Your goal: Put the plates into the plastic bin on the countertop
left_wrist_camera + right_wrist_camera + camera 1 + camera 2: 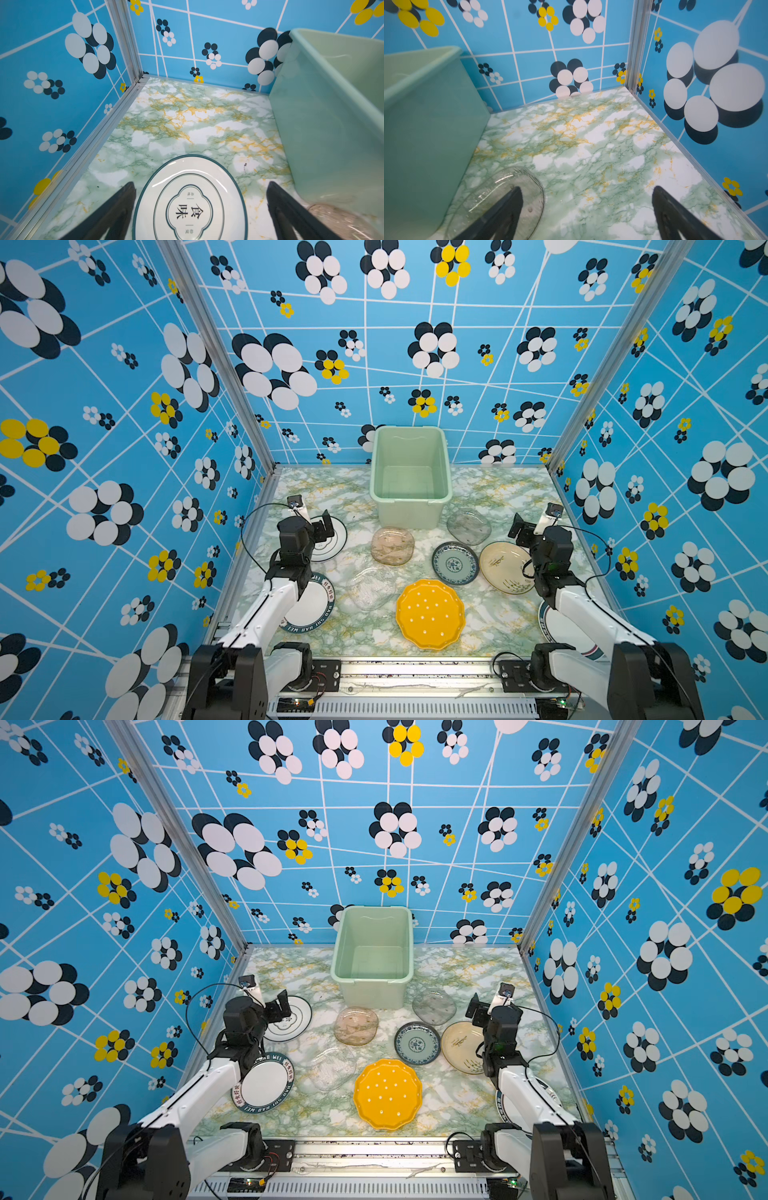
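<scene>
Nine plates (pixel 430 614) flat before plastic bin (pixel 409 512) | bin upright, long axis toward back wall (pixel 415 364) | left fingers (pixel 116 209), right fingers (pixel 675 214) wide apart, empty

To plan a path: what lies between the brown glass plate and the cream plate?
The blue-patterned plate lies between them, as both top views show.

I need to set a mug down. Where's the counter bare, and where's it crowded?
Bare countertop: the back corners either side of the plastic bin, and a strip between the yellow plate and right arm. Crowded: in front of the bin, around the brown glass plate, grey glass plate, blue-patterned plate and cream plate.
</scene>
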Tool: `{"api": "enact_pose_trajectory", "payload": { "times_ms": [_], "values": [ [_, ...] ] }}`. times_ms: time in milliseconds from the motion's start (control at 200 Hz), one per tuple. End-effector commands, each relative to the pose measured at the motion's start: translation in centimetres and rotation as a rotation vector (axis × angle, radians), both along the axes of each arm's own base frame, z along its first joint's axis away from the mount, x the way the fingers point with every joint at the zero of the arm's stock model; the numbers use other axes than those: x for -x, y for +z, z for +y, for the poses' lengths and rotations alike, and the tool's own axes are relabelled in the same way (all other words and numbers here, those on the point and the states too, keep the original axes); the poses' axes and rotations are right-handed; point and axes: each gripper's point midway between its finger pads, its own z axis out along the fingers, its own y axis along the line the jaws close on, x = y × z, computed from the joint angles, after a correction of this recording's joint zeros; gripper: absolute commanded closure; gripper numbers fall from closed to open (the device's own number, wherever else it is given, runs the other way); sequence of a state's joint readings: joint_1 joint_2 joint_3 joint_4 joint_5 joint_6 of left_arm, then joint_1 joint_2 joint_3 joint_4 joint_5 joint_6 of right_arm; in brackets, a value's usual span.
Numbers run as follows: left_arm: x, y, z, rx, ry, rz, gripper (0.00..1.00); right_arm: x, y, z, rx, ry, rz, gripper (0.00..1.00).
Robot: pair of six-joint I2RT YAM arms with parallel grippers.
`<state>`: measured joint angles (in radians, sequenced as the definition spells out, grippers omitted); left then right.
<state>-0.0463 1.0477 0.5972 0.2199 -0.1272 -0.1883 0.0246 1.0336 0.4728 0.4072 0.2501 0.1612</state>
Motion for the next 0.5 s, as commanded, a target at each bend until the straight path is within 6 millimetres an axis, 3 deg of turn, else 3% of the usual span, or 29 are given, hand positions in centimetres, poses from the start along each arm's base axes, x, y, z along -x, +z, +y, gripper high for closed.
{"api": "enact_pose_trajectory", "payload": {
  "times_ms": [0, 120, 215, 275, 420, 495],
  "values": [
    [4.2, -1.7, 0.3, 0.182, 0.084, 0.204, 0.01, 3.0, 0.0, 0.4, -0.167, -0.023, 0.123, 0.01],
    [6.9, -0.5, 0.5, 0.474, 0.191, 0.239, 0.01, 6.3, 1.8, 1.0, -0.393, -0.072, 0.161, 0.01],
    [7.0, 1.0, -3.0, 0.708, -0.011, 0.195, 0.01, 8.9, 2.7, 1.7, -0.520, -0.088, 0.191, 0.01],
    [7.1, 1.3, -4.3, 0.813, -0.076, 0.158, 0.01, 9.6, 4.0, 3.0, -0.547, -0.006, 0.158, 0.01],
    [7.8, 1.4, -6.6, 0.885, -0.167, 0.218, 0.01, 11.5, 4.7, 5.2, -0.625, 0.097, 0.210, 0.01],
    [8.7, 1.8, -9.0, 0.866, -0.276, 0.338, 0.01, 12.4, 4.2, 6.9, -0.665, 0.161, 0.322, 0.01]
  ]
}}
